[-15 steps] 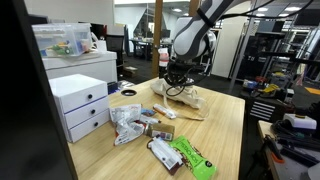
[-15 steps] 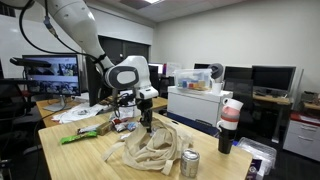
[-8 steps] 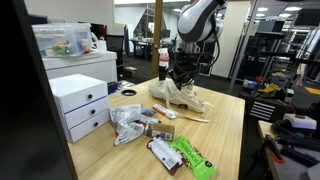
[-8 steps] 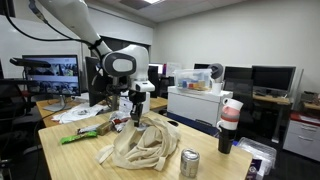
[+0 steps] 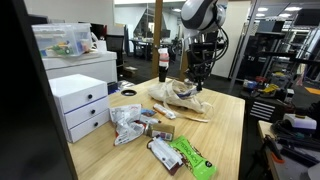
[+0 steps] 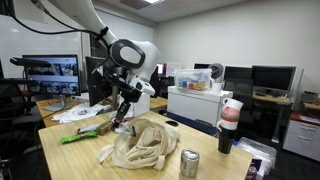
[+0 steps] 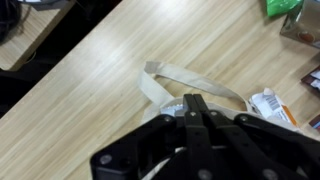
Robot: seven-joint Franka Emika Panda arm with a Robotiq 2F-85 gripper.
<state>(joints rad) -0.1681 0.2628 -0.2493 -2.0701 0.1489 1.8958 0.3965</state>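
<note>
A cream cloth bag [image 5: 185,97] lies crumpled on the wooden table [image 5: 225,130], and is also seen as a heap [image 6: 145,145]. My gripper [image 5: 197,77] hangs just above it, tilted over its edge [image 6: 122,108]. In the wrist view the black fingers [image 7: 197,100] are pressed together, and the bag's strap [image 7: 190,72] loops out past their tips over the table. The fingers seem to pinch that strap, and the pinch point itself is hidden.
A white drawer unit [image 5: 80,105] stands by snack packets [image 5: 135,125] and a green packet [image 5: 190,155]. Near the bag stand a can [image 6: 189,163] and a stack of cups [image 6: 230,113]. The table edge [image 7: 60,75] is close.
The gripper has risen from the bag and swung to the right in exterior view 1. The bag lay crumpled half a second ago and still does.
</note>
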